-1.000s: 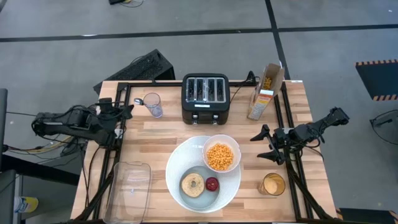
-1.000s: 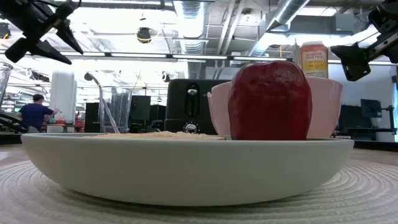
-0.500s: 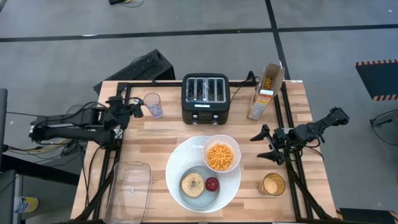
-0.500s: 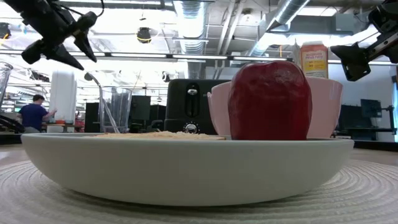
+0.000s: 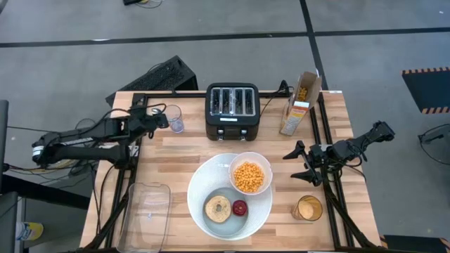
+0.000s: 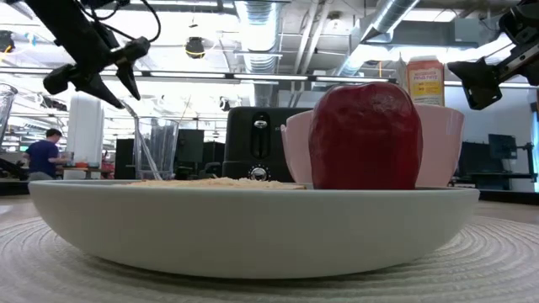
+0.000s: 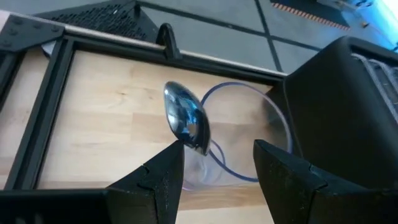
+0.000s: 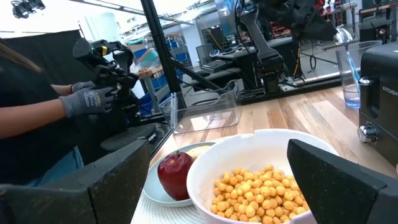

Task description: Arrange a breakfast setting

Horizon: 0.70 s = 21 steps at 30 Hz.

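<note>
A large white plate (image 5: 200,184) near the table's front edge holds a toasted bagel half (image 5: 217,209), a small red apple (image 5: 240,207) and a white bowl (image 5: 250,176) of orange cereal balls. The spoon (image 7: 185,118) stands in a clear glass (image 5: 174,118) at the far left, its metal bowl end up and leaning out over the rim. My left gripper (image 7: 217,168) is open right at the glass, with the spoon's bowl end just ahead of its fingers. At the table's right edge my right gripper (image 5: 302,163) waits open.
A black toaster (image 5: 233,109) and a cereal box (image 5: 301,102) stand at the back. A glass of orange drink (image 5: 308,208) sits front right and a clear plastic container (image 5: 146,211) front left. A person's gloved hand (image 8: 93,99) shows beyond the table.
My left gripper has moved a little to the right over the table's left side, up to the glass with the spoon, sinking slightly and turning a little. Its finger gap looks the same. Nothing on the table has moved.
</note>
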Available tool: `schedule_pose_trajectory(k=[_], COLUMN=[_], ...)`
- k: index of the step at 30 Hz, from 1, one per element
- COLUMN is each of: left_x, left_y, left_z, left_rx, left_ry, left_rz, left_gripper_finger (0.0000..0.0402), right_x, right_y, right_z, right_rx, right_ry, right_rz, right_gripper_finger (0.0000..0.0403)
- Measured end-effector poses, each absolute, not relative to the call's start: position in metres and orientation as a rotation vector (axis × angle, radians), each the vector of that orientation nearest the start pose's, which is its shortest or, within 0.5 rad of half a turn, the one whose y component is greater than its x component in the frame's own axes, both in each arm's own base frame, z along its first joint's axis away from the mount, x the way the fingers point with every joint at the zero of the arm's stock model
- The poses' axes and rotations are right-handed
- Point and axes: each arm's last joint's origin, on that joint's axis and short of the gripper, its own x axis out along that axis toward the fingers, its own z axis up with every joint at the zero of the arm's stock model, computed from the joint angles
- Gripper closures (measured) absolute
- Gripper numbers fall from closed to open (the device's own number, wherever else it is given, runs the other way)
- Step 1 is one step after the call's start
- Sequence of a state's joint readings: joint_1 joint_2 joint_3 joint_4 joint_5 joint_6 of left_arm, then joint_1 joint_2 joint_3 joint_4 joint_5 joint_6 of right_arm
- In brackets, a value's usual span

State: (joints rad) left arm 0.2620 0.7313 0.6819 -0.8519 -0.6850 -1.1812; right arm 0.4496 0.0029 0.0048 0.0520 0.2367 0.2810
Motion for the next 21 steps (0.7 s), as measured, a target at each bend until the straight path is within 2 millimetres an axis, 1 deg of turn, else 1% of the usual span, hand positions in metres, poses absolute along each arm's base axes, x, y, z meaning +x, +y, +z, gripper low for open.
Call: schedule_pose_trajectory(k=[11,18,21], left_x=[0.13,0.13,0.13], left_y=[0.065,0.068,0.068], left_z=[0.25,0.25,0.25], left_rx=[-0.8,-0.801,-0.802], left_ry=[0.316,0.311,0.308], left_rz=[1.332,1.345,1.348], left_gripper_finger=[0.0223,0.0225,0.0237], right_x=[0.09,0.09,0.09], right_y=[0.036,0.036,0.036], right_z=[0.17,0.17,0.17], right_rx=[0.298,0.298,0.298], right_ry=[-0.02,-0.02,-0.021], right_rz=[0.219,0.219,0.219], right_gripper_finger=[0.0003,0.0003,0.0003])
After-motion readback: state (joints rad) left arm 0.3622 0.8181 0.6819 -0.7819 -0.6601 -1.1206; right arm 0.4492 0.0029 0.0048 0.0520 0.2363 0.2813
